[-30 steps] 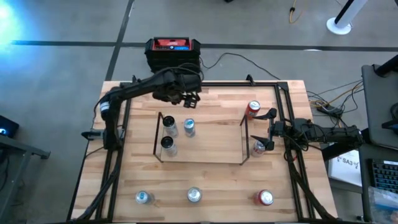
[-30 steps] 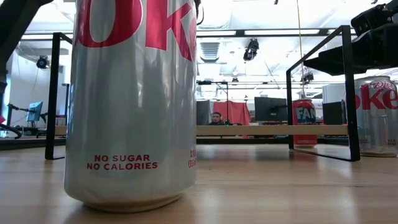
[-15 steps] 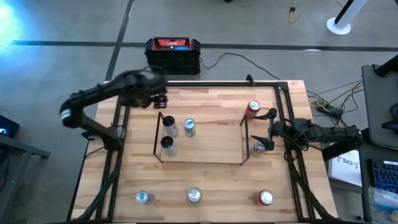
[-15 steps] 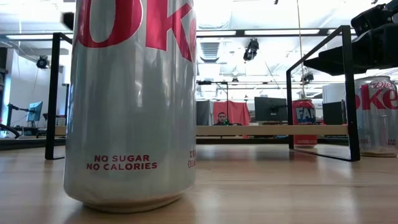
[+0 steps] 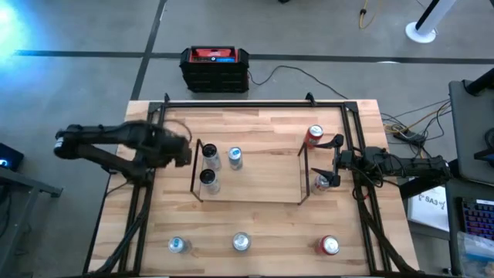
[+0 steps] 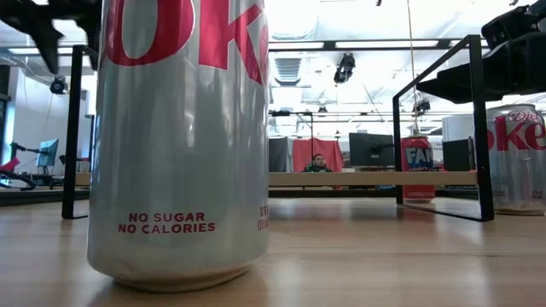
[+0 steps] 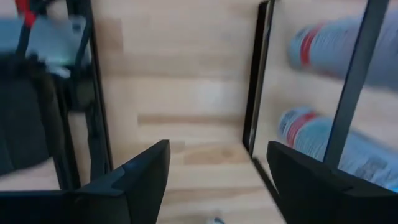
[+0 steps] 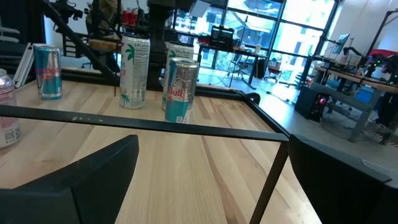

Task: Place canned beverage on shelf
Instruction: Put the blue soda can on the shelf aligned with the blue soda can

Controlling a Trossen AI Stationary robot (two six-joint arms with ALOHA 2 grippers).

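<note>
The shelf (image 5: 251, 185) stands mid-table, its wood deck between thin black end frames. Three cans stand at its left end: two with dark tops and one silver one. My left gripper (image 5: 180, 150) hangs pointing down just outside the shelf's left end frame (image 7: 255, 81), open over bare wood (image 7: 217, 186). Two cans (image 7: 311, 127) (image 7: 329, 43) show through that frame. My right gripper (image 5: 336, 162) waits level at the shelf's right end, open (image 8: 211, 199), with nothing between its fingers.
A red can (image 5: 314, 135) and a silver can (image 5: 320, 183) stand outside the shelf's right end. Two silver cans (image 5: 179, 245) (image 5: 241, 242) and a red one (image 5: 329, 245) line the near edge. A black tubular frame (image 5: 255, 103) rims the table.
My left gripper has swung from over the table's far edge toward the left and near, and now hangs beside the shelf's left end. The cans and my right arm have stayed put.
</note>
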